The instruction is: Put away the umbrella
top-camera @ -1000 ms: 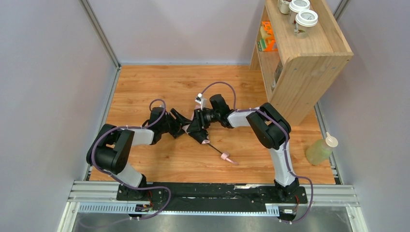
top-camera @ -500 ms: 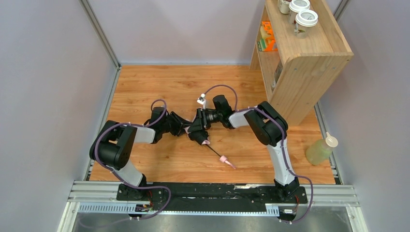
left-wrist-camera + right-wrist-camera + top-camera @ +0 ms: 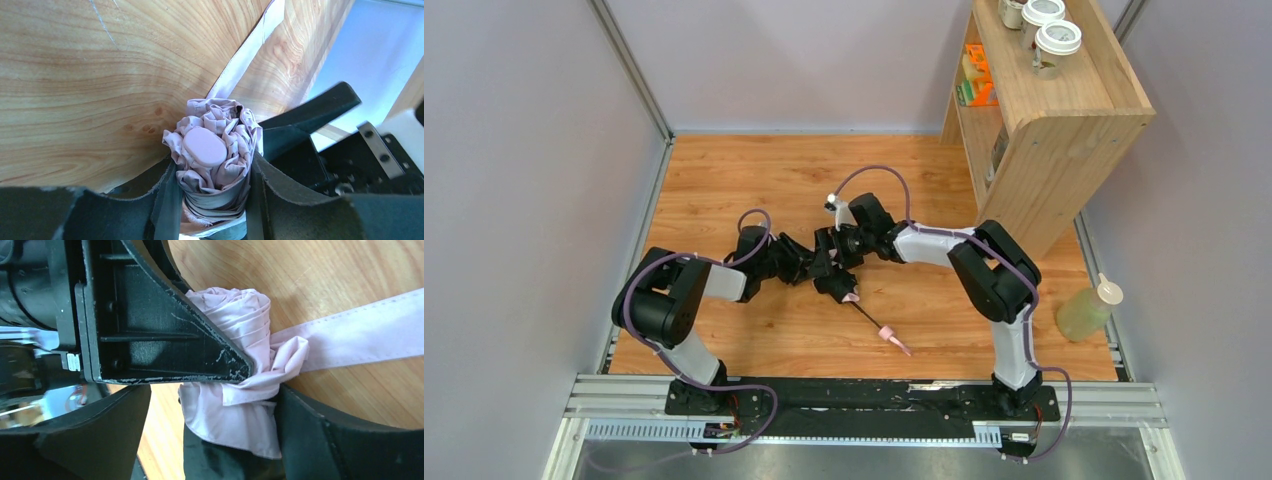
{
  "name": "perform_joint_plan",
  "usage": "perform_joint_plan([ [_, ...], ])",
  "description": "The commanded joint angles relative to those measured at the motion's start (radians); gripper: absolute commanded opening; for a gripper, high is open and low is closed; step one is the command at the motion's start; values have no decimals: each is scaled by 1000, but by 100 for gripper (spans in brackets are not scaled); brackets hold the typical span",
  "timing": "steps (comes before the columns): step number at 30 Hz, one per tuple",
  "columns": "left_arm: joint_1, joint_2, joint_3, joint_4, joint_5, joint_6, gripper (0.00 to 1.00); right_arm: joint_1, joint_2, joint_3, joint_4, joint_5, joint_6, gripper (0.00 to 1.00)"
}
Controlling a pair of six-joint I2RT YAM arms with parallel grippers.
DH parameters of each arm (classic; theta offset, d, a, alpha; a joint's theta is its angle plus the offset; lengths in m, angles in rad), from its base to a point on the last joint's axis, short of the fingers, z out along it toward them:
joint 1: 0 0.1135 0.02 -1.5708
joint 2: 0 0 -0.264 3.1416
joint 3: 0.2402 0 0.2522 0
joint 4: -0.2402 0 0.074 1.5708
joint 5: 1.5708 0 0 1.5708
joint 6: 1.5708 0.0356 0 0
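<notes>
Umbrella (image 3: 869,322) lies folded on the wooden table (image 3: 754,180), about mid-table, between the two arms. Canopy rolled into a pale pink bundle; thin black shaft runs out from it toward the near right, ending in the small pink handle (image 3: 891,336), which rests on the wood. Left wrist view looks onto the bundle's end: crumpled folds around an oval pink cap (image 3: 204,147). A flat pink strap (image 3: 360,335) trails off the bundle across the wood. Left gripper (image 3: 212,167) clamps the bundle, one finger pressed against each side, jaws roughly half apart. Right gripper (image 3: 215,405) straddles the same bundle just beside it, jaws spread wide: one finger sits at the fabric's edge, the other stands off with bare wood showing between; no grip. Far right corner: wooden shelf unit (image 3: 1064,130) with lidded cups (image 3: 1056,38) on top. A pale yellow-green bottle (image 3: 1086,312) stands beside the table's right edge.
</notes>
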Motion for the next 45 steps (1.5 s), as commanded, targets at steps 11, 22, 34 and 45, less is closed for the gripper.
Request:
perform_joint_plan([
  [11, -22, 47, -36, -414, -103, 108, 0, 344, -155, 2, -179, 983, -478, 100],
  [22, -22, 52, 50, -630, -139, 129, 0, 371, 5, 26, -174, 1176, -515, 83],
  [34, -22, 22, 90, -643, -142, 169, 0, 251, -15, -99, -142, 708, -388, 0],
  [45, -22, -45, 76, -640, -159, 240, 56, 105, -7, -144, 6, 242, -281, 0],
])
